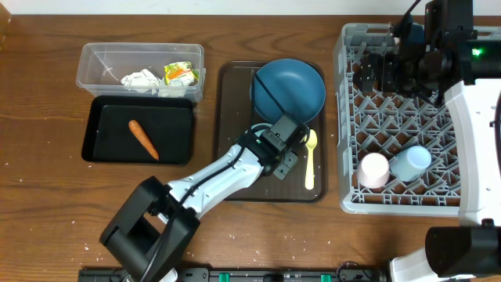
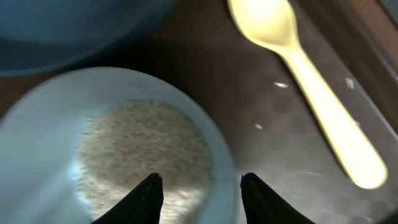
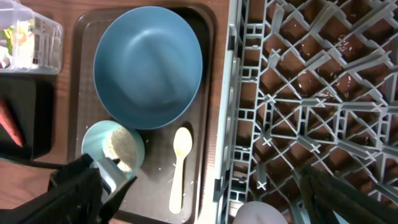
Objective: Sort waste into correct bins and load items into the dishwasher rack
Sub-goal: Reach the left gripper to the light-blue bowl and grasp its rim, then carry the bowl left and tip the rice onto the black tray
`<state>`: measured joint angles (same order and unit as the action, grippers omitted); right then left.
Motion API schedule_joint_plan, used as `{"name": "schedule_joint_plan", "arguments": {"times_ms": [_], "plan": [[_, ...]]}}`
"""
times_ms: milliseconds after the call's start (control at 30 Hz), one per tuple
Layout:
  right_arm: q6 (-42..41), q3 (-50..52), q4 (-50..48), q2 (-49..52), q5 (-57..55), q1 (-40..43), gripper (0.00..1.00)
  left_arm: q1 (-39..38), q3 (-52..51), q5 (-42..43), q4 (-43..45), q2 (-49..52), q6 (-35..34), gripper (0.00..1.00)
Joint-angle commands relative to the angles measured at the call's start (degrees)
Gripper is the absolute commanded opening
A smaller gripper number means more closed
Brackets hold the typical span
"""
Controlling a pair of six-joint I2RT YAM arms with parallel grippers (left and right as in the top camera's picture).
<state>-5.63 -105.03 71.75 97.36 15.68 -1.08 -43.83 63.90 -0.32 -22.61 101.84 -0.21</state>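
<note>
Step in hand: judged to be the grasp of the bowl (image 2: 43, 162), so that its rice (image 2: 143, 149) can go out as waste.
Left gripper (image 2: 199, 186): jaws apart, astride the bowl's near rim, one finger over the rice and one outside the wall; not yet closed.
Right gripper (image 3: 208, 193): jaws wide apart, holding nothing, above the rack (image 1: 391, 110).
Bowl: on the brown serving tray (image 1: 235, 117), just beside the plate (image 1: 288, 86), with the spoon (image 1: 310, 160) near on its other side.
Bins: the tub (image 1: 102, 59) holds the napkins (image 1: 141, 78) and the wrapper (image 1: 179, 74); the black tray (image 1: 106, 129) holds the carrot (image 1: 143, 139).
Rack: pink cup (image 1: 373, 170) and blue cup (image 1: 411, 163) lie in its near corner; plate, bowl and spoon are not yet loaded.
Next move, as judged: clamp on the rim, lift the bowl level so no grains spill, carry it to the black tray, where the food waste lies, and tip it there.
Risk: a thin rim grip may let the bowl swing and scatter rice.
</note>
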Motion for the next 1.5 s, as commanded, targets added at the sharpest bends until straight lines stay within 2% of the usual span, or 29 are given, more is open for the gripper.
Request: {"name": "schedule_joint_plan", "arguments": {"times_ms": [0,400,467,600,800,867,967,1367,1467], "plan": [[0.6,0.2,0.1,0.1,0.2,0.0,0.99,0.4,2.0,-3.2,1.2,0.7,-0.9,0.44],[1.1,0.2,1.0,0.1,0.2,0.0,0.99,-0.6,2.1,-3.5,-2.1,2.6,2.9,0.40],[1.1,0.2,1.0,0.2,0.2,0.0,0.99,-0.6,2.1,-3.9,-3.1,2.6,3.0,0.36],[1.1,0.2,0.9,0.2,0.2,0.0,0.99,-0.6,2.1,-4.4,-3.6,2.6,3.0,0.21],[1.7,0.2,0.9,0.2,0.2,0.1,0.99,-0.7,2.1,-4.2,-2.4,2.6,2.8,0.13],[1.7,0.2,0.9,0.1,0.2,0.1,0.99,-0.7,2.4,-4.3,-2.8,2.2,2.8,0.06],[1.7,0.2,0.9,0.2,0.2,0.0,0.99,-0.7,2.6,-4.6,-3.5,0.6,2.1,0.07],[2.1,0.2,0.9,0.2,0.2,0.0,0.99,2.6,2.7,-6.6,-9.6,-10.6,-10.0,0.06],[2.1,0.2,0.9,0.2,0.2,0.0,0.99,3.8,2.7,-6.6,-10.6,-11.0,-10.7,0.06]]}}
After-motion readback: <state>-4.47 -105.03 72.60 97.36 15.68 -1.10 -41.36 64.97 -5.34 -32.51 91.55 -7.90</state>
